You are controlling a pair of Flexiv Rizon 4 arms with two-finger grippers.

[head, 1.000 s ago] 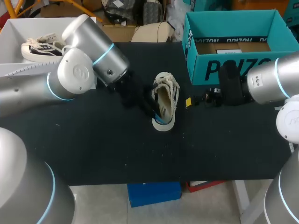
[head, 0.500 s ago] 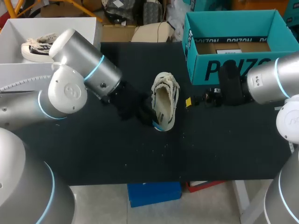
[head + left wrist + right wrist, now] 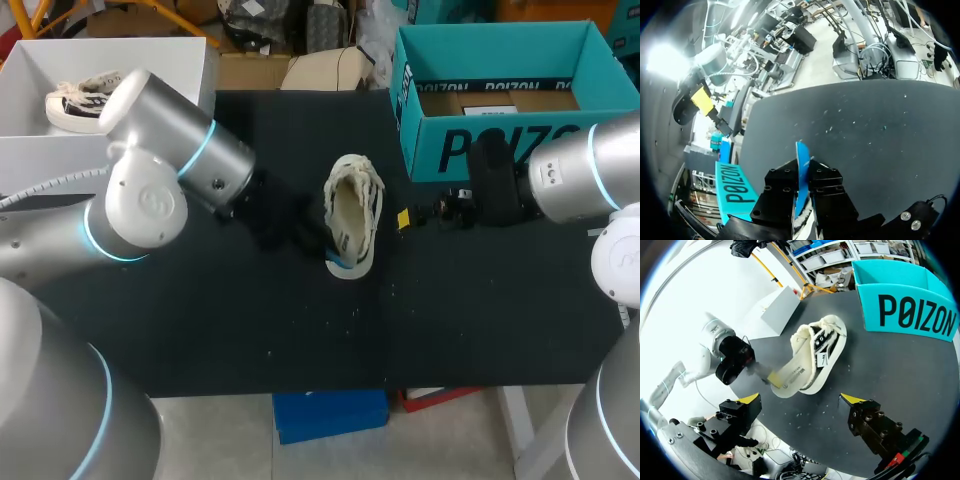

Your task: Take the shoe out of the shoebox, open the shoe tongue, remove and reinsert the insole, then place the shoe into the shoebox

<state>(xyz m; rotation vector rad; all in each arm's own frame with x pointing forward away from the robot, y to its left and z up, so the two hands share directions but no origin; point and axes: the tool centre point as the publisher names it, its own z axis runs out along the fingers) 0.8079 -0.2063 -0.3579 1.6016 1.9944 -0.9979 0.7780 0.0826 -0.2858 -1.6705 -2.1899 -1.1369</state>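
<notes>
The insole [image 3: 801, 155] is held clenched in the left pincer [image 3: 802, 173] at the heel of the shoe [image 3: 352, 215] on the worktop [image 3: 250, 320], the right pincer [image 3: 801, 400] released; the insole step is judged underway, a straight slide needed.

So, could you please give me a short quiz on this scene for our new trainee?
1. True or false: the shoe lies on the table, outside the teal shoebox.
2. What is clamped in the left gripper? A) a lace B) the insole C) nothing
3. Fill in: the right gripper is ____.
Key: 1 true; 2 B; 3 open.
</notes>
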